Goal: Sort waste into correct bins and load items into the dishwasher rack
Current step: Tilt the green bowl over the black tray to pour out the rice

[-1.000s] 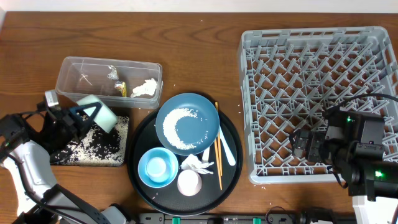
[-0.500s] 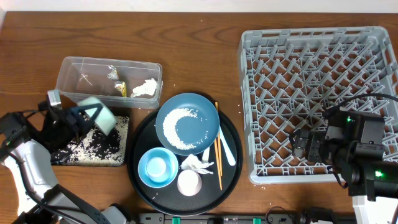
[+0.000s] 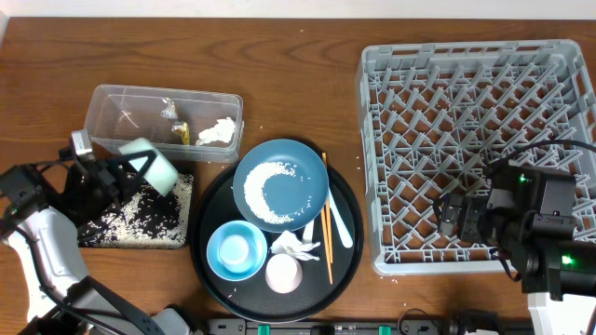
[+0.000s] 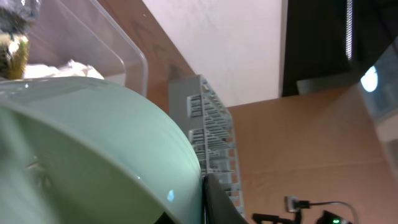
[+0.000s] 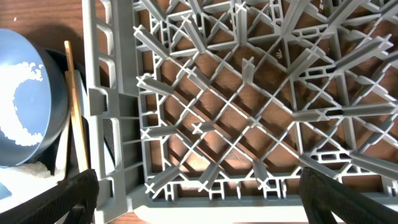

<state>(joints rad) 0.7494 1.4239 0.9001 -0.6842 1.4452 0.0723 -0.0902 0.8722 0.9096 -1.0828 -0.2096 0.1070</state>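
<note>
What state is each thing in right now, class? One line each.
Flat black rectangular tray: strewn with rice.
Pale-green round bowl: tilted, gripped over the tray.
Left tool: shut on the bowl.
Right tool: open, above the rack.
Clear plastic tub: holds napkin and wrappers.
Light-grey plastic lattice rack: empty.

Overhead gives us the whole table (image 3: 298, 84) straight down. Left wrist hugs the pale-green bowl (image 4: 93, 143), facing right toward the dishwasher rack (image 4: 208, 134). Right wrist looks down close on its near-left corner; all views share it.
</note>
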